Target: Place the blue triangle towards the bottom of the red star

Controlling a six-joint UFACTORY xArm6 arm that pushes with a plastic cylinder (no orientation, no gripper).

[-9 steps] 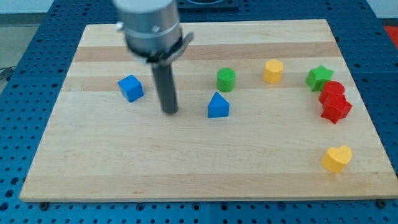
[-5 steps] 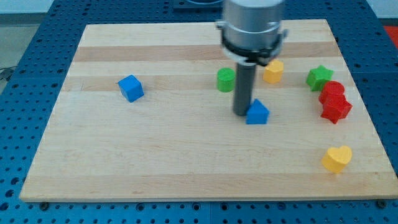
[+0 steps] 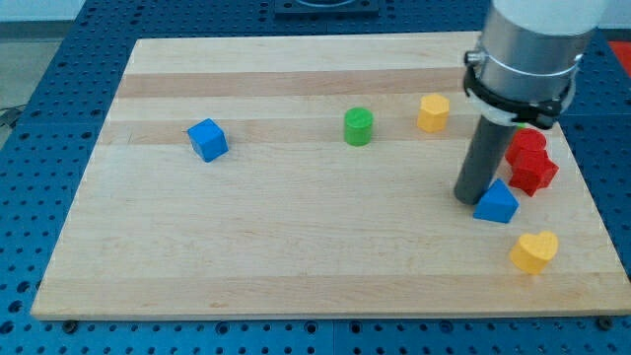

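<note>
Eight blocks showed on the bench. Two were blue, a cube and a triangle; two were yellow, a hexagon-like block and a heart.

Two red blocks sat together, a rounded one and a star, and two were green, a cylinder and a mostly hidden star.

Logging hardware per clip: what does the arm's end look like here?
A wide silver-grey cylinder with a black collar beneath it, narrowing to a straight dark grey rod. My tip is plain and blunt. No cables or markings are visible.
</note>
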